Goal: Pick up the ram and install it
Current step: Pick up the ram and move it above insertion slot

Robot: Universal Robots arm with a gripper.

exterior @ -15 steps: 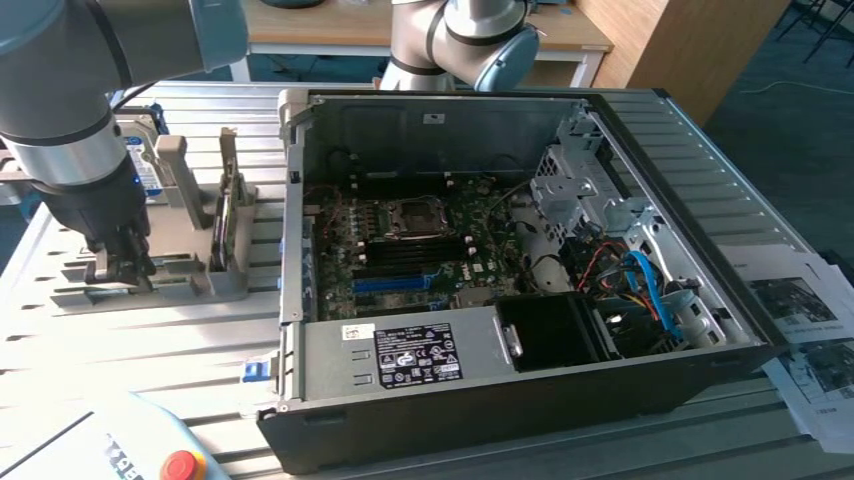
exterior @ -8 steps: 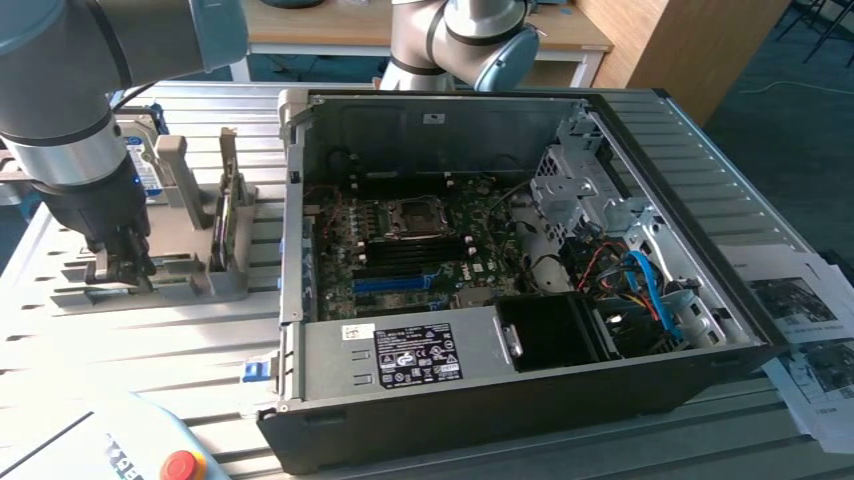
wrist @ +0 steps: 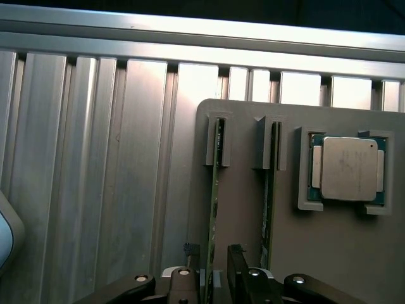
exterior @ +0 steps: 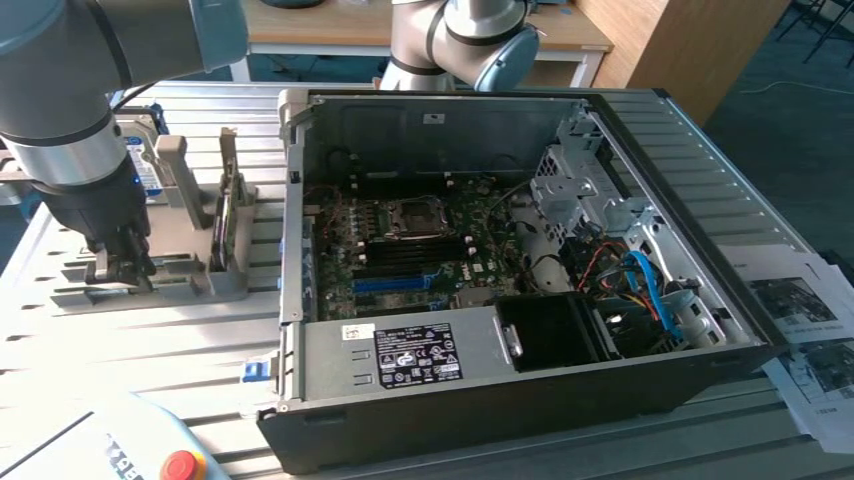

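One ram (wrist: pixel 215 190) apparently inside spread pincer (wrist: pixel 212 256)

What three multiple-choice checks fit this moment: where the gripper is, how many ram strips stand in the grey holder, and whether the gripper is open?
1. Where is the gripper?
A. Low over the grey holder, astride one ram strip
B. Raised well away from the holder
C. Beside the holder, at neither strip

2. How many ram strips stand in the holder?
A. One
B. Two
C. Four

3. What state is the gripper in?
A. Open
B. Shut on the ram strip
C. Shut on nothing

Answers:
1 A: in the wrist view one finger stands on each side of the strip's edge.
2 B: two green edges stand in two slots, the second strip alongside the first.
3 A: a gap shows between each finger and the strip.
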